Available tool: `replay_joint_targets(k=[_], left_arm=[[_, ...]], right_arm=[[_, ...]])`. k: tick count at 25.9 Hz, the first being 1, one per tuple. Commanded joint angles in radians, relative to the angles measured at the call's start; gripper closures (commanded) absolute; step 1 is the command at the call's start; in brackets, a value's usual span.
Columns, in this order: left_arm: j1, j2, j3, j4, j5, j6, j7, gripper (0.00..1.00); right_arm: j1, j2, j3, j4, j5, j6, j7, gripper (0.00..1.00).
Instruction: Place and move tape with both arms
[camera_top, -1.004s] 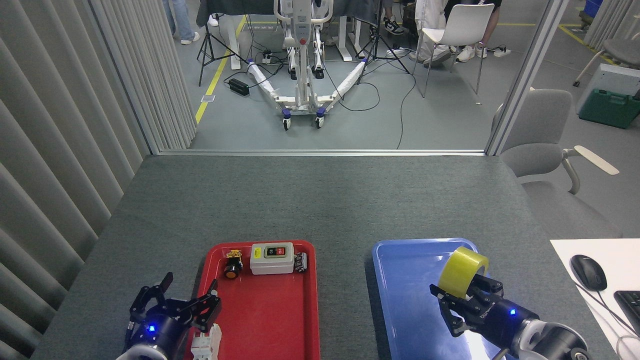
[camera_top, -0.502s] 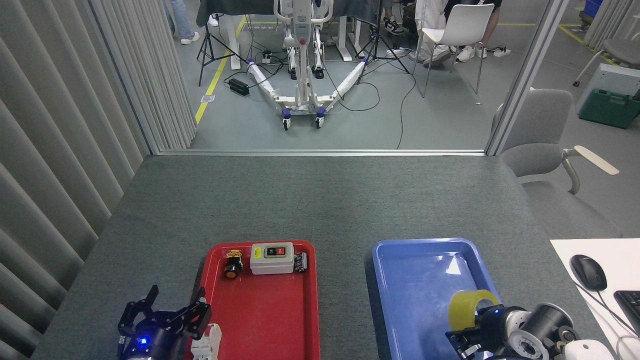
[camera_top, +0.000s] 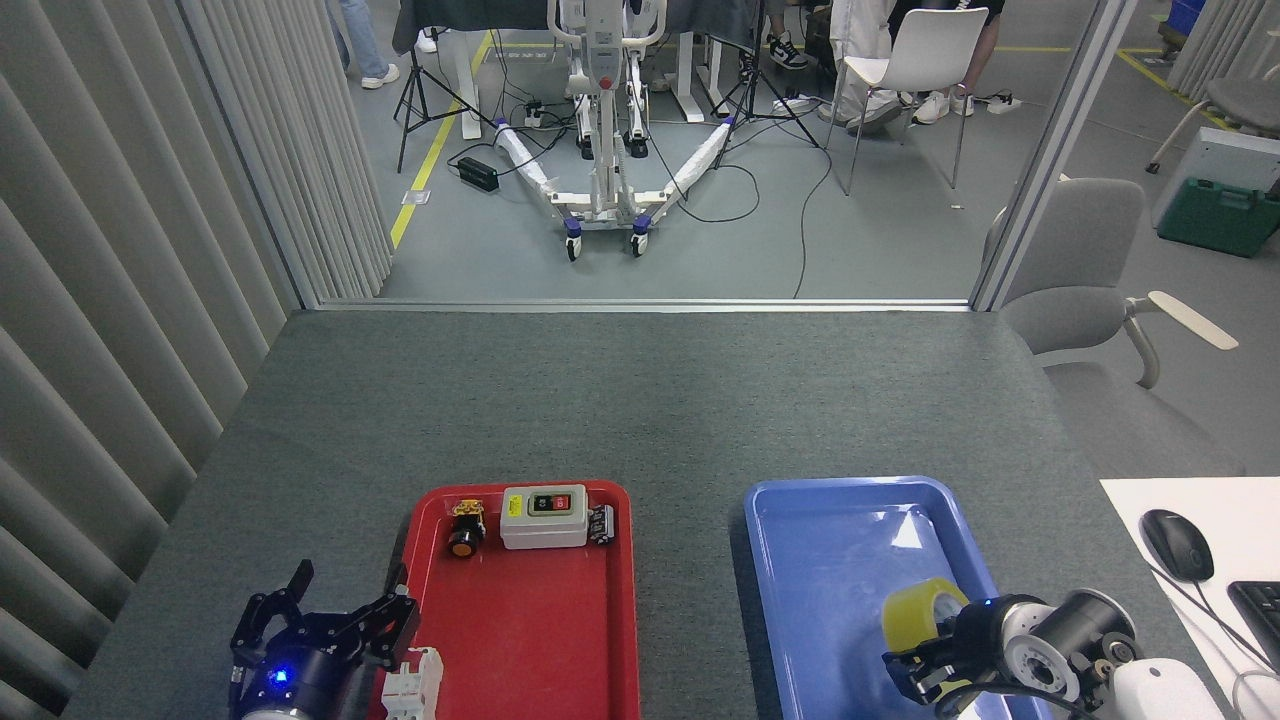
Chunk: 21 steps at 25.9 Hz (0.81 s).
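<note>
The right gripper (camera_top: 925, 665) has its jaws closed on the tape (camera_top: 915, 612), pinching the yellow roll by its wall so that it stands on edge, low over the near right part of the blue tray (camera_top: 830, 560); whether the roll touches the tray floor cannot be told from the head view. The left gripper (camera_top: 330, 625) has its jaws spread apart and holds nothing, hanging over the grey worktop (camera_top: 640, 400) just beside the left rim of the red tray (camera_top: 530, 640), where a switch box (camera_top: 543, 516), a push button (camera_top: 463, 528) and a white connector (camera_top: 412, 688) lie. As I judge it, the roll is in hand but not yet released, so the placing is unfinished, and any move involving the left arm has not begun
</note>
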Motion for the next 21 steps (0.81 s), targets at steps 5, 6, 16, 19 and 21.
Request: replay_joint_targets(k=[5,6,16,19,21], left_arm=[[0.001,0.000,0.003,-0.005,0.001,-0.001,0.007,0.00],[0.001,0.000,0.003,-0.005,0.003,-0.001,0.012,0.00],[0.017,-0.001,0.032,-0.012,0.000,-0.024,0.083,0.00],[0.043,-0.024,0.081,-0.012,-0.005,-0.104,0.175,0.00],[0.046,-0.029,0.085,-0.013,-0.007,-0.117,0.199,0.00]], right_arm=[[0.005,-0.001,0.000,0.002,-0.002,0.004,-0.028,0.08],[0.005,0.000,-0.001,0.002,-0.002,0.004,-0.048,0.06],[0.145,0.005,-0.141,-0.024,0.028,0.022,-0.772,0.13],[0.188,0.035,-0.148,-0.023,0.046,0.097,-1.010,0.04],[0.214,0.063,-0.145,-0.024,0.044,0.153,-1.111,0.01]])
